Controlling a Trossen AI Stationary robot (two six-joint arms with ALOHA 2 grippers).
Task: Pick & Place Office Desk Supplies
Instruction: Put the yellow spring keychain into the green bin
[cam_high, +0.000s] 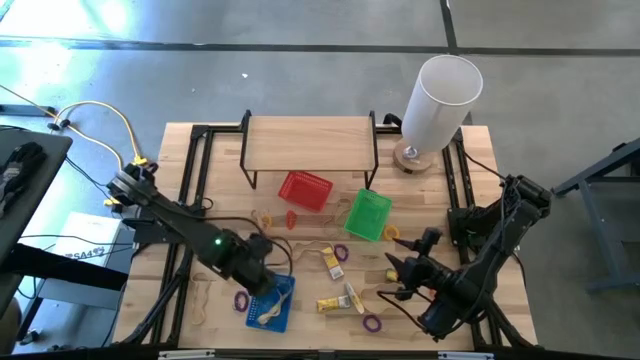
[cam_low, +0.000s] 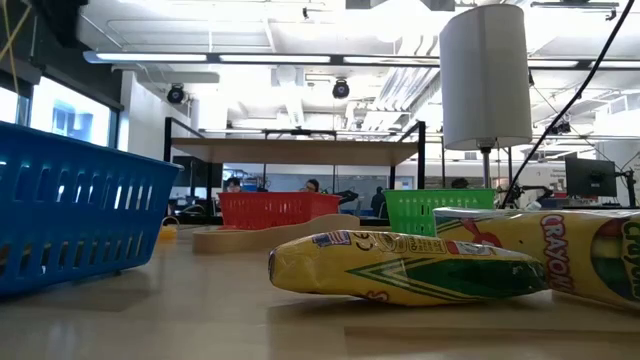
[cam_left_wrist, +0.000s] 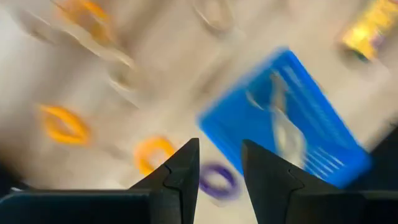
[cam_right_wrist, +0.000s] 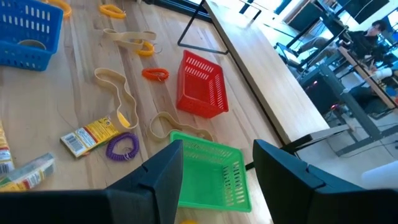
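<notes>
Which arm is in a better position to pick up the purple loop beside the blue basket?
Probably the left: its hand, open, hangs just above the purple loop by the blue basket.

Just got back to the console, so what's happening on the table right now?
The left gripper hangs open and empty at the blue basket, which holds a pale band; a purple loop lies just ahead of its fingers. The right gripper is open and empty too, near the green basket. The red basket sits upright. Crayon packs, loops and bands are still scattered on the table.
</notes>
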